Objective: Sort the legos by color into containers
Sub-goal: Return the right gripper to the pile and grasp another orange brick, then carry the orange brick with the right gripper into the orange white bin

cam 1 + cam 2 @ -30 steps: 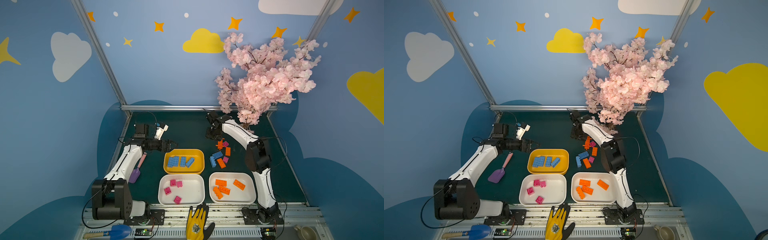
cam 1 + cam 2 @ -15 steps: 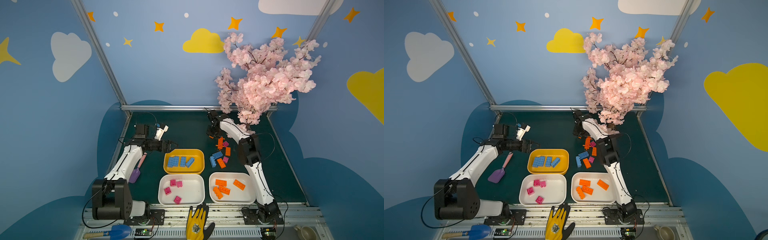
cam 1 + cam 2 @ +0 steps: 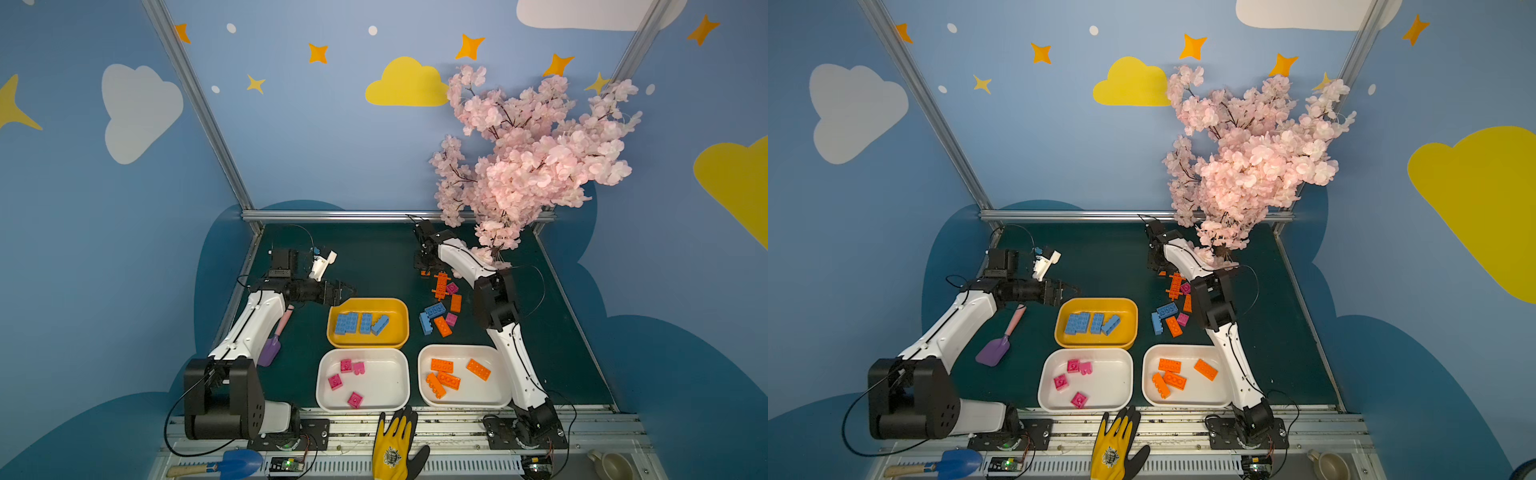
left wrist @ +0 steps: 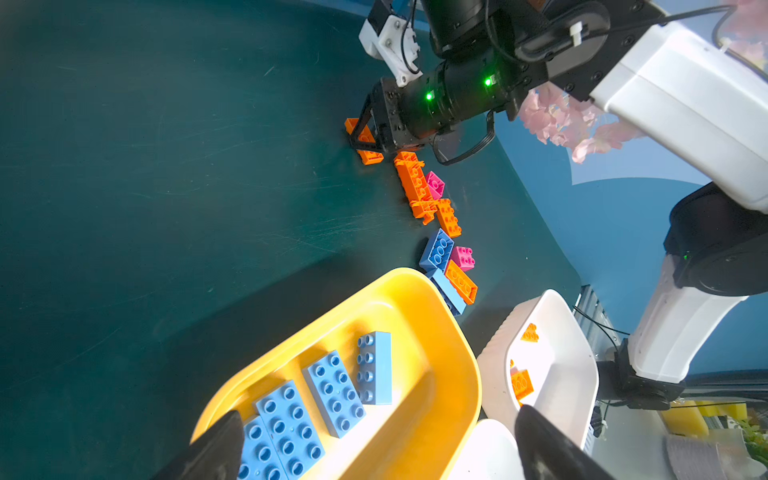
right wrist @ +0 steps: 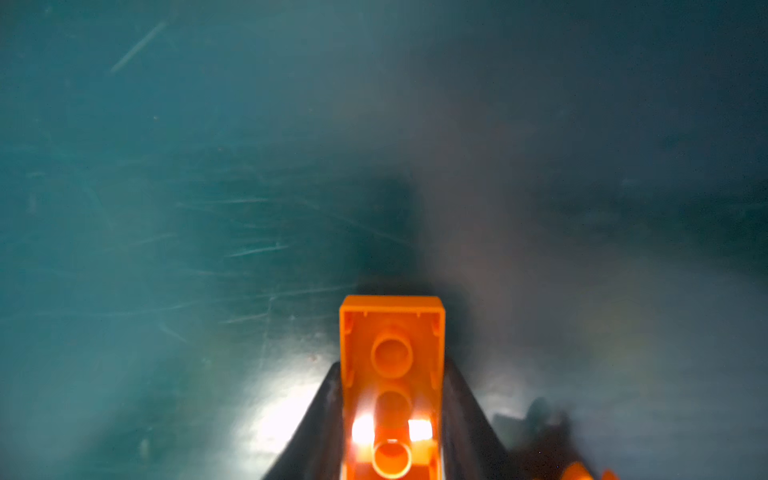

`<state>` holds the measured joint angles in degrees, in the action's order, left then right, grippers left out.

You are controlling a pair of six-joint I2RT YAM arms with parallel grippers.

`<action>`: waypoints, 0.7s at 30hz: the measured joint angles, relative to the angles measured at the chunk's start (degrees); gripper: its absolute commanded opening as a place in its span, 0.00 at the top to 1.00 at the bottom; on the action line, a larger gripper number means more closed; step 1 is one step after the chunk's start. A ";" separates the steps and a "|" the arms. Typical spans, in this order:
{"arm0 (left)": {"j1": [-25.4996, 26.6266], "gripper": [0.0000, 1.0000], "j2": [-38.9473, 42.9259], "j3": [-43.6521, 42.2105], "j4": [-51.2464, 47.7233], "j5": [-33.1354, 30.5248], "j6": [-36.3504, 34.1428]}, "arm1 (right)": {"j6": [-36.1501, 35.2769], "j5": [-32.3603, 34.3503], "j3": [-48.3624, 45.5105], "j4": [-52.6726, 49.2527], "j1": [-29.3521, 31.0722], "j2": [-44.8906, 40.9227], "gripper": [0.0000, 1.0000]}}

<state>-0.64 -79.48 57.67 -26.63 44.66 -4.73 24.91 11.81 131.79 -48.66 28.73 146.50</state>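
My right gripper (image 5: 392, 399) is shut on an orange brick (image 5: 392, 332) lying upside down on the green mat at the far end of the loose legos (image 3: 440, 307); in both top views the gripper (image 3: 424, 266) (image 3: 1156, 266) is down at the mat. My left gripper (image 4: 380, 428) hangs open and empty over the far left corner of the yellow tray (image 3: 399, 309), which holds blue bricks (image 3: 359, 323). One white tray (image 3: 390, 382) holds pink bricks, the other white tray (image 3: 494, 390) holds orange ones. An orange lattice piece (image 3: 440, 286) lies among the loose blue, pink and orange bricks.
A purple toy shovel (image 3: 270, 351) lies beside the left arm. A pink blossom tree (image 3: 532, 153) overhangs the back right of the mat, close to the right arm. A yellow glove (image 3: 395, 444), a blue trowel (image 3: 237, 463) and a cup (image 3: 609, 465) sit on the front rail.
The right gripper's jaws have closed on the orange brick, and that arm's elbow has swung a little toward the middle. The left arm has not moved.
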 measured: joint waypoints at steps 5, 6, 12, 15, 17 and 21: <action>0.00 0.00 0.11 -0.63 1.14 2.05 1.57 | -2.29 4.39 0.02 0.22 1.09 -0.33 0.86; 0.00 0.00 0.26 -0.81 1.33 2.45 1.86 | -2.80 4.70 0.00 0.00 1.36 -0.81 0.87; 0.00 0.00 1.73 -1.57 2.29 5.14 3.80 | -2.58 1.29 -4.15 -5.25 2.47 -12.17 0.86; 0.00 0.01 2.67 -2.40 3.06 6.62 5.16 | -1.25 -2.62 -15.17 -5.81 3.23 -25.33 0.86; 0.02 0.01 3.41 -3.10 3.43 7.28 6.12 | -0.55 -4.74 -24.33 -5.77 3.85 -34.34 0.86; 0.94 0.01 5.55 -4.92 4.17 8.46 8.41 | 1.40 -8.20 -41.44 -6.71 6.75 -48.92 0.86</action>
<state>0.30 -73.93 52.75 -22.46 53.12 3.68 26.30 3.62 90.35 -55.37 35.48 97.58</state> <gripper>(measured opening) 0.993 0.302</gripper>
